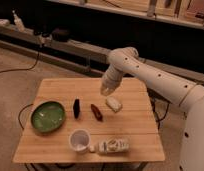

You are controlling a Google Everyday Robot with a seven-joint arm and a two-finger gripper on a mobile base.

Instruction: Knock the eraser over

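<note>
The eraser (76,108) is a small thin black slab standing on the wooden table (60,87), between the green bowl (47,116) and a dark reddish-brown elongated object (97,112). My gripper (107,90) hangs from the white arm above the table's right-centre part, up and to the right of the eraser and just above-left of a whitish rounded lump (114,104). It is apart from the eraser and holds nothing that I can see.
A white cup (79,140) stands near the front edge with a small white bit (91,148) beside it. A white bottle lies to its right. Shelves and cables run behind the table.
</note>
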